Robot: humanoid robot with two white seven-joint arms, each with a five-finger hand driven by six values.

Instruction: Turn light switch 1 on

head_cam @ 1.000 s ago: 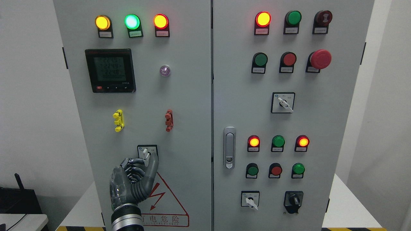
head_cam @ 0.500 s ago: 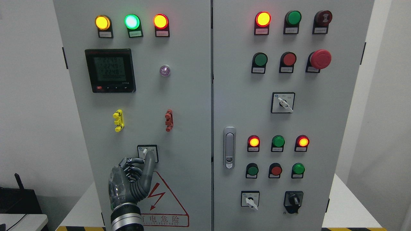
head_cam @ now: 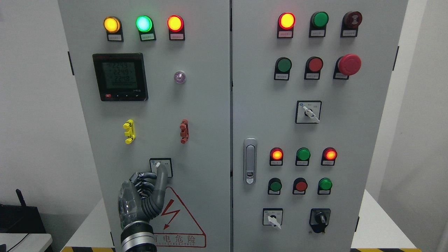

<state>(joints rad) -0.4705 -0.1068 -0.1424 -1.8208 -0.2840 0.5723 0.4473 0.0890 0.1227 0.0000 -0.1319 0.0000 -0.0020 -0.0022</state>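
Facing a grey cabinet with two doors, standing behind the fingers and filling the view. Well above the fingers, glowing on the left door: a meter and three lamps, yellow, green and red. Just below the fingers, showing a red warning triangle. Reaching up from the bottom edge with the left hand, most fingers curling in toward the palm. Pressing one straightened finger against the switch, a small square plate right at the fingertip. Pointing its white knob up and slightly left, long axis near upright. Not clearly gripping, only touching.
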